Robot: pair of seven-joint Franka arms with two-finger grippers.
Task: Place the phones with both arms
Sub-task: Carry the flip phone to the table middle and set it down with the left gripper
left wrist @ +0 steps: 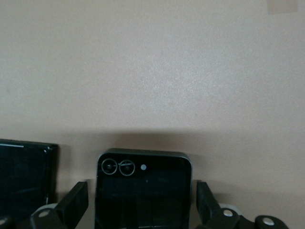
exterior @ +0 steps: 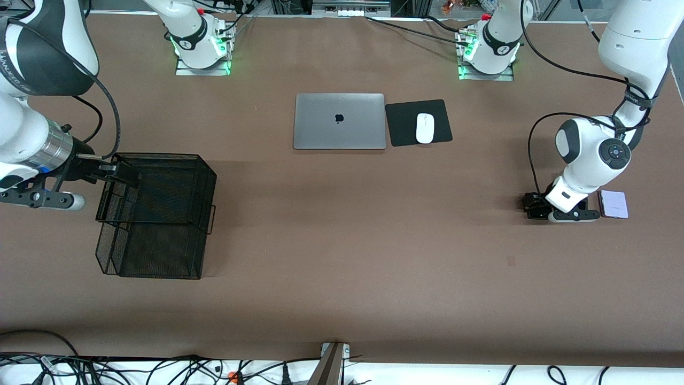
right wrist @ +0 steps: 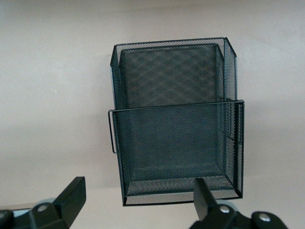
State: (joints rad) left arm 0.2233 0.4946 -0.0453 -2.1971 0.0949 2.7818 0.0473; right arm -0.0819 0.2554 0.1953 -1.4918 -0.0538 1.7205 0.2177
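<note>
1. Left gripper (exterior: 558, 209) is low at the table (exterior: 342, 256) near the left arm's end, in the front view. Its fingers are wide open & hold nothing. A pale phone (exterior: 613, 204) lies just beside it. Right gripper (exterior: 115, 174) is up over the black mesh basket (exterior: 155, 214), w/ nothing in it.
2. Left wrist view: the open fingers (left wrist: 71, 207) stand on each side of a small black phone (left wrist: 143, 191), not touching it. The phone (left wrist: 26, 179) that looks pale in the front view lies beside it.
3. Right wrist view: the fingers (right wrist: 71, 195) are wide apart & empty, over the basket's open top. No phone shows in the basket.
</note>
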